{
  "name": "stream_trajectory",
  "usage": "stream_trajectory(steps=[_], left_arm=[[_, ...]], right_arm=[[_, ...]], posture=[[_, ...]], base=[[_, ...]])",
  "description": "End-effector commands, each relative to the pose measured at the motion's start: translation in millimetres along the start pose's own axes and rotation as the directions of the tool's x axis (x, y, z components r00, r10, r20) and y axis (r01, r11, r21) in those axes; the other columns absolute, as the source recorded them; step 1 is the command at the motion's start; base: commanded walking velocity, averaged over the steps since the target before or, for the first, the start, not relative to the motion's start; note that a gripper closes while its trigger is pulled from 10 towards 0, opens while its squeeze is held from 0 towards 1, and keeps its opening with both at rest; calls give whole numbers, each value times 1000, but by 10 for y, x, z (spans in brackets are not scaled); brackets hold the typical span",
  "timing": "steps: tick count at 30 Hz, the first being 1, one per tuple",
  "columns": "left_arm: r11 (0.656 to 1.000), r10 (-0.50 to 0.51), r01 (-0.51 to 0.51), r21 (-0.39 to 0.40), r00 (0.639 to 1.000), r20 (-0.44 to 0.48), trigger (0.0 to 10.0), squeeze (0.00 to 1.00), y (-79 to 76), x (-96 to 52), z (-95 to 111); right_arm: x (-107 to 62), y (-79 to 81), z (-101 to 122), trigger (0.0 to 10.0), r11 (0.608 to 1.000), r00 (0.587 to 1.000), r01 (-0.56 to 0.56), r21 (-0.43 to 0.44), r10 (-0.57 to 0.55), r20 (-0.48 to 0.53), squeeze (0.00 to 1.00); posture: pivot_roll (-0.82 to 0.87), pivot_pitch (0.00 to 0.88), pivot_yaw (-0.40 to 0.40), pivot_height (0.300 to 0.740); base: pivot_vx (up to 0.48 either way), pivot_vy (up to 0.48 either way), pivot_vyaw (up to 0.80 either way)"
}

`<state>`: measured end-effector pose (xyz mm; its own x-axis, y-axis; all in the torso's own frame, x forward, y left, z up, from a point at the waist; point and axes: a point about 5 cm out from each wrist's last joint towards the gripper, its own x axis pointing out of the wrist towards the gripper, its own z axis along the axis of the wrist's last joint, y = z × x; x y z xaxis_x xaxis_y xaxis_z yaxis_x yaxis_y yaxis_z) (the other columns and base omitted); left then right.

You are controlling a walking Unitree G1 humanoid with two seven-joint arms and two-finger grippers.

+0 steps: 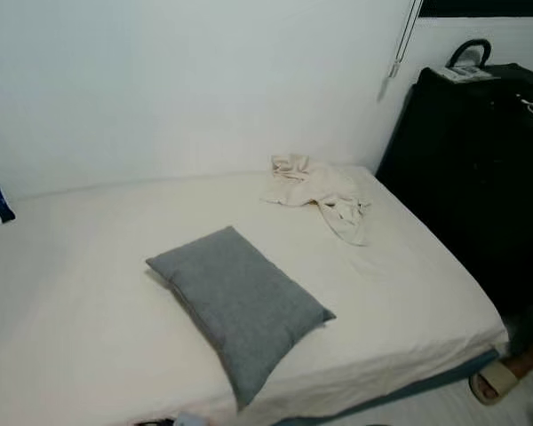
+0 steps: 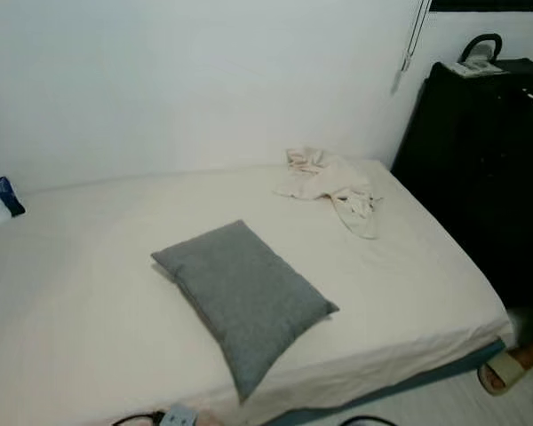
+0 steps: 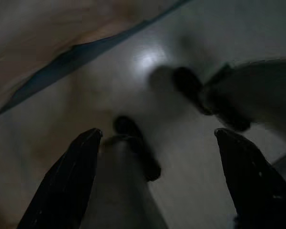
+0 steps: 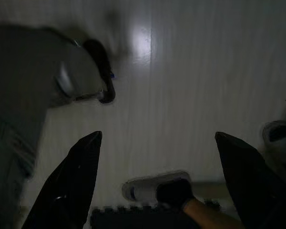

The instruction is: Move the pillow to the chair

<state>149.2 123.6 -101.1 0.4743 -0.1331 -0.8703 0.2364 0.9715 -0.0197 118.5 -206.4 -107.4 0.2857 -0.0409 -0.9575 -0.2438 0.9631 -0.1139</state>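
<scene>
**Pillow untouched on bed, both arms hanging**

Task looks not started. Your one grey pillow [image 1: 238,304] lies flat on the bed [image 1: 62,293], near the front edge, nothing gripping it. No chair to be made out from here, so you have to find that too.

Left pincer [image 3: 157,176]: fingers spread wide, nothing between them, pointing down at the floor [image 3: 133,81] beside the bed's edge. Right pincer [image 4: 157,176]: also wide open and empty, hanging over floor. The pillow is up on the bed, well apart from both pincers, above and ahead of them.

Left to do, as I judge it: reach in, grab the pillow, carry it, set it on the chair. All of it.

Counts:
- 1 pillow
- 1 crumpled cream cloth [image 1: 324,193] toward the bed's far corner, well beyond the pillow
- 1 black cabinet [image 1: 480,169] standing off the bed's end
- 1 person's sandalled foot [image 1: 497,380] on the floor, close under the right pincer
- 2 pincers
</scene>
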Motion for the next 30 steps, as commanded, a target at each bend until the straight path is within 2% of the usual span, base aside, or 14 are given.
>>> stream_trajectory(steps=[1, 6, 10, 14, 30], left_arm=[[1000, 19, -19, -18, 999, -38, 10000, 0, 55, -21, -115], [999, 36, -37, -15, 998, -42, 10000, 0, 170, -43, -163], [999, 40, -41, -15, 998, -45, 10000, 0, 185, -48, -178], [999, 44, -44, -10, 998, -42, 10000, 0, 188, -50, -185], [999, 49, -50, -17, 999, -17, 10000, 0, 171, -30, -88]], right_arm=[[3, 15, 42, 10000, 1000, 1000, -4, -3, 4, 12, 0], [-1, -19, 48, 10000, 1000, 1000, 0, -5, 0, 15, 0], [-2, -26, 47, 10000, 1000, 1000, 3, 9, -3, 18, 0], [-3, -31, 45, 10000, 1000, 1000, 3, 17, -3, 21, 0], [11, 68, 166, 10000, 1000, 999, -12, 15, 11, 34, 0]], posture=[[-3, 0, -24, 740], [-4, 0, -22, 740], [-5, 0, -20, 740], [-5, 0, -19, 740], [-7, 0, -17, 740]], base=[[0, 0, -719], [0, 0, -723], [0, 0, -641], [0, 0, 0], [0, -462, 0]])
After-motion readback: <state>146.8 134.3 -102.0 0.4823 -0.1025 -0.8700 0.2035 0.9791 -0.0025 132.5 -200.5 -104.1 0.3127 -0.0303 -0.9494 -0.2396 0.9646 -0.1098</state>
